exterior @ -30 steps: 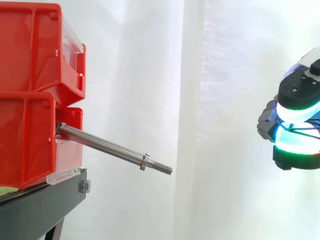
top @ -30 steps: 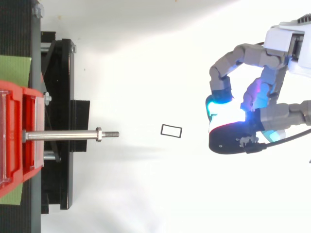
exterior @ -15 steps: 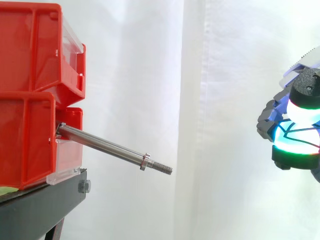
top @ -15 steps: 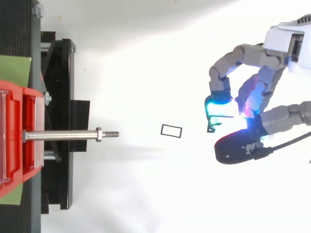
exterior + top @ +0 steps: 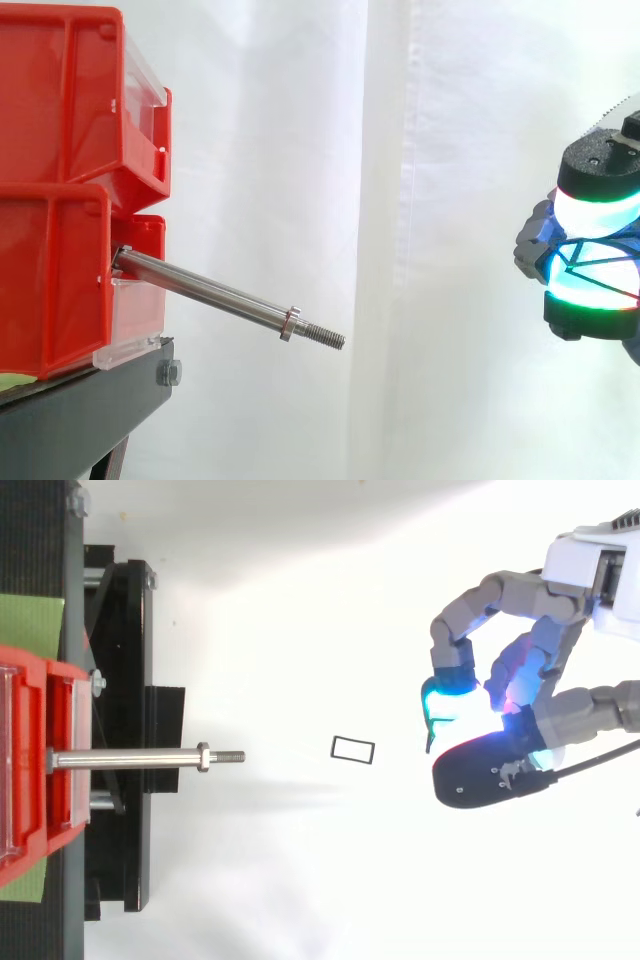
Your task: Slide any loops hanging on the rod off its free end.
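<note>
Bins [image 5: 60,120] of red plastic fill the 9 o'clock side of the side view, stacked on a black stand [image 5: 90,410]. From the lower one a steel rod [image 5: 215,293] slopes toward 4 o'clock, with a nut [image 5: 289,323] just short of its threaded free end. Nothing hangs on it. Well apart, at the 3 o'clock edge, the hand [image 5: 597,180] hovers with its fingers curled. A thin dark held loop [image 5: 583,257] seems pinched between two glowing pads.

From above, the rod points toward 3 o'clock, bare. A loose loop [image 5: 353,740], a small black rectangle, lies on the white surface [image 5: 300,880] between the rod's tip and the hand. Half a second ago the fingers were curled much as they are now; only the thumb pad [image 5: 490,780] has shifted a little. The hand has barely travelled. By the look of it, the rod is already cleared and the hand is holding the last loop before setting it down.
</note>
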Controlling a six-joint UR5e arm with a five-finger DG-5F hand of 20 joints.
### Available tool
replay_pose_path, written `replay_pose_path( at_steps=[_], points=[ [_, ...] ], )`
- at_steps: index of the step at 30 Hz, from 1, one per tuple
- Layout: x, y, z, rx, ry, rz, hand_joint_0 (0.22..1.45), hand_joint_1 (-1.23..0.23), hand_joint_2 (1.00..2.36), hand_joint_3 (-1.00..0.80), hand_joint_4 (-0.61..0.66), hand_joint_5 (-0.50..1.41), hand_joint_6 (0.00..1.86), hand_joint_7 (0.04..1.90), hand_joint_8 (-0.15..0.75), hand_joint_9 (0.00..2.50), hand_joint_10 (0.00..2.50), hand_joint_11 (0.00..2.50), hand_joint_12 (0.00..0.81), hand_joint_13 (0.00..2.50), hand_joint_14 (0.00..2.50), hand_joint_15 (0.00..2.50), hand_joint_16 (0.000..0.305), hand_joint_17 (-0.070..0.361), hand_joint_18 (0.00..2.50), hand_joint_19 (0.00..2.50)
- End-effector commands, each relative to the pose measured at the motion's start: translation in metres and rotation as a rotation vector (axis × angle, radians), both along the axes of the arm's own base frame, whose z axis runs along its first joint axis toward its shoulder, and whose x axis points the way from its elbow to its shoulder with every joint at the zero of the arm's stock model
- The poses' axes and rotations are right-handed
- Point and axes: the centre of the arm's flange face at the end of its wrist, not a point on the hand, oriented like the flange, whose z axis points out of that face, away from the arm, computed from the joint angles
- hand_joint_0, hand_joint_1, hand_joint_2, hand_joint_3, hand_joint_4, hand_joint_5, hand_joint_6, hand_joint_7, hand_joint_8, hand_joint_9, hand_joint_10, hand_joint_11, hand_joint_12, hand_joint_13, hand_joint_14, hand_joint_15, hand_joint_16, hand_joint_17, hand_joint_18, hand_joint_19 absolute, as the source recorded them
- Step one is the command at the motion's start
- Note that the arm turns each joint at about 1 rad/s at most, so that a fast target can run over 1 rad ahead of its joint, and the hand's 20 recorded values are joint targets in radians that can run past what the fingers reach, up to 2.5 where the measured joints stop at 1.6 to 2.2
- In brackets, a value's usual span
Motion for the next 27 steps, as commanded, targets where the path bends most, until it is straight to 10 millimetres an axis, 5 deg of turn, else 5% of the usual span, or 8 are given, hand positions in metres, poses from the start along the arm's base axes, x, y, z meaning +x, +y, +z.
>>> replay_pose_path(
  at_steps=[1,8,15,27],
  points=[
    [-0.0001,-0.0007,0.0,0.0,0.0,-0.001,0.59,-0.57,1.01,-0.35,0.06,-0.1,0.89,1.05,0.277,1.3,0.03,1.02,0.352,0.92,0.02,0.55,0.048,0.107,0.91,0.57],
    [0.0,0.0003,0.0,0.0,0.0,0.0,0.57,-0.65,1.02,-0.21,0.09,-0.11,0.9,1.05,0.294,1.27,0.03,1.02,0.37,0.91,0.02,0.55,0.051,0.114,0.93,0.56],
    [0.0,0.0003,0.0,0.0,0.0,0.0,0.59,-0.7,1.01,-0.33,0.1,-0.12,0.9,1.02,0.277,1.24,0.03,1.03,0.36,0.89,0.02,0.55,0.048,0.109,0.9,0.57],
    [0.0,0.0003,0.0,0.0,0.0,0.0,0.59,-0.58,1.01,-0.34,0.09,-0.11,0.9,1.03,0.281,1.27,0.03,1.03,0.356,0.9,0.02,0.55,0.048,0.109,0.91,0.57]
  ],
)
